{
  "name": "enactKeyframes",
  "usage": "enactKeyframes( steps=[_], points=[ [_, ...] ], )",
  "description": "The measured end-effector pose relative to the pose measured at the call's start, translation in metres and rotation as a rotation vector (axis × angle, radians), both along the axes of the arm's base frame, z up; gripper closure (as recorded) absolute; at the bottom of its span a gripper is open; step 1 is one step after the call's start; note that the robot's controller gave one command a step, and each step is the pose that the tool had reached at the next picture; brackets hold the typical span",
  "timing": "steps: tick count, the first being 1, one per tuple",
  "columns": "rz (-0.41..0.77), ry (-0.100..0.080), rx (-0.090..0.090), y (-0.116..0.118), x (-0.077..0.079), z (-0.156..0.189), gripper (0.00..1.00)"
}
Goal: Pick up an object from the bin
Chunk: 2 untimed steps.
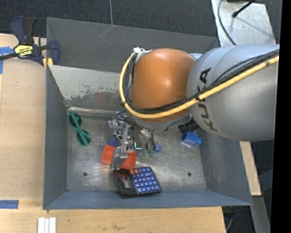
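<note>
Orange pieces [108, 155] lie right under the lowered gripper [123, 155], with a blue-keyed calculator [138, 180] just beside it. Whether the gripper is open or closed cannot be told. No lift is evident yet.

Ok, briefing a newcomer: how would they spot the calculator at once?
Find the bin's near wall, lowest in the view. Just inside it, below the gripper, lies the calculator. It's flat and dark with blue keys, unlike the orange blocks beside it.

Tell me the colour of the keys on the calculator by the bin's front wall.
Blue keys on a black calculator; the camera view shows them best.
</note>
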State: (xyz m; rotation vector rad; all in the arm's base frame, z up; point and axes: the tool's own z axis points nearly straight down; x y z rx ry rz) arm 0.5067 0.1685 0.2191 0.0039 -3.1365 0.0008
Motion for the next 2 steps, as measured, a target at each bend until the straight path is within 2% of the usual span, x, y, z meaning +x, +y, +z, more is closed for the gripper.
enactKeyframes(
  steps=[1, 2],
  points=[
    [-0.003, -0.007, 0.002, -0.001, 0.002, 0.004, 0.00],
    [-0.053, -0.014, 0.004, 0.017, 0.011, -0.050, 0.00]
  ],
)
